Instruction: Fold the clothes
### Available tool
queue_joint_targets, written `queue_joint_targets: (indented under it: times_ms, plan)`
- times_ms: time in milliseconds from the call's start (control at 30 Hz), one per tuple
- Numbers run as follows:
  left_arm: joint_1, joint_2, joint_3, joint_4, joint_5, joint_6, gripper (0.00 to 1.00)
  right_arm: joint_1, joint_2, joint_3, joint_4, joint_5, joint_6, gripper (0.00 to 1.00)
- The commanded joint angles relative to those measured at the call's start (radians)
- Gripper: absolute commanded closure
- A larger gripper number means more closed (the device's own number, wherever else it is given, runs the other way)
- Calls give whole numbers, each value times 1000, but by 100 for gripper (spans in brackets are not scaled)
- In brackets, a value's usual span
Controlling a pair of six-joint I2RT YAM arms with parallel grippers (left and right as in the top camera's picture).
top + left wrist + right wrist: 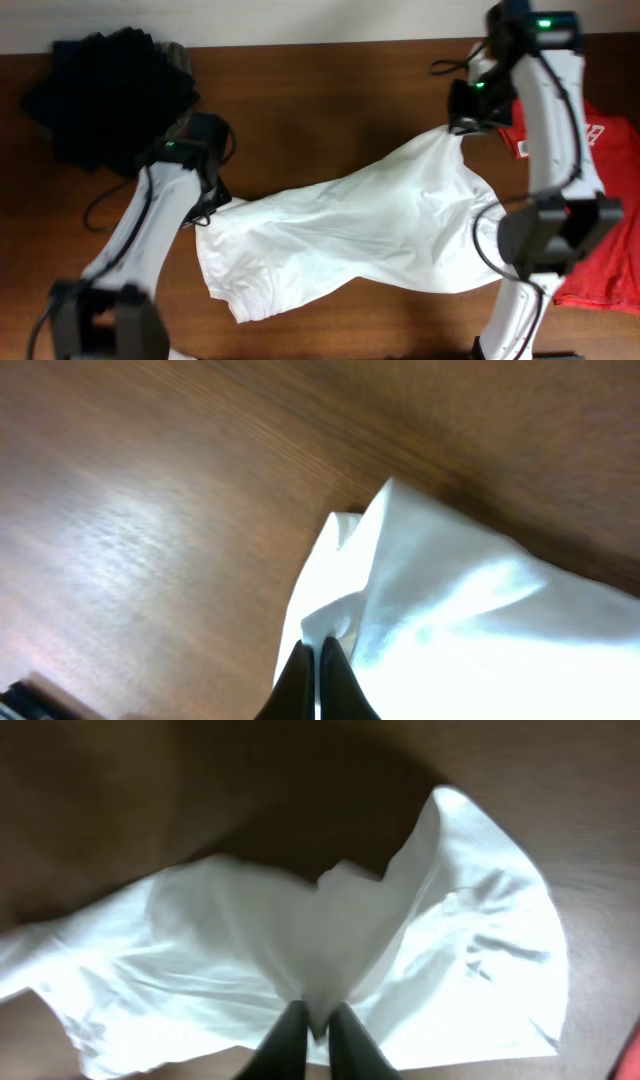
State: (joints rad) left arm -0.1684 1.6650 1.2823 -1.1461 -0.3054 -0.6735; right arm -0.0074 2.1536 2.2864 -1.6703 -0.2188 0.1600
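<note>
We are gripping the white T-shirt (370, 220) at opposite edges, left gripper (314, 650) and right gripper (318, 1012) both clamped on cloth, probably stretching it flat for folding.

Robot lab: left arm (150, 215), right arm (555, 110), wooden table (330, 100).

One white T-shirt (370, 230), one red T-shirt (612, 250) and one pile of dark garments (105, 95) lie on the single bench (320, 90). Two arms are present: the left arm (150, 225) and the right arm (560, 110).
</note>
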Motion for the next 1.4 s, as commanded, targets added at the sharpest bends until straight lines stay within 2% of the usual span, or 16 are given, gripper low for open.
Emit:
queue_joint_targets:
  times_ms: [0, 67, 133, 400, 533, 733, 867, 900, 1033, 1133, 1367]
  plan:
    - [5, 133, -5, 42, 37, 15, 100, 30, 102, -5, 29, 14, -25, 52]
    - [5, 186, -5, 53, 37, 15, 99, 33, 153, -5, 54, 21, -25, 26]
    - [5, 217, -5, 54, 37, 15, 100, 32, 191, -5, 67, 26, -25, 18]
    - [5, 237, -5, 50, 37, 15, 100, -27, 196, 5, 62, 183, -21, 17]
    - [5, 237, -5, 43, 37, 15, 100, -99, 189, 5, 35, 227, -49, 7]
    - [5, 237, -5, 43, 48, 15, 99, -180, 196, -37, 9, 186, -77, 8]
    - [5, 237, -5, 44, 56, 15, 100, -197, 196, -138, 23, -76, -303, 7]
    - [5, 237, -5, 44, 56, 15, 100, -197, 196, -159, 30, -98, -319, 7]
    - [5, 237, -5, 39, 60, 15, 100, -182, 196, -292, 116, -119, -321, 12]
    - [5, 237, -5, 37, 59, 15, 100, -180, 196, -324, 150, -119, -320, 13]
    - [5, 237, -5, 39, 59, 15, 100, -180, 196, -322, 170, -118, -301, 37]
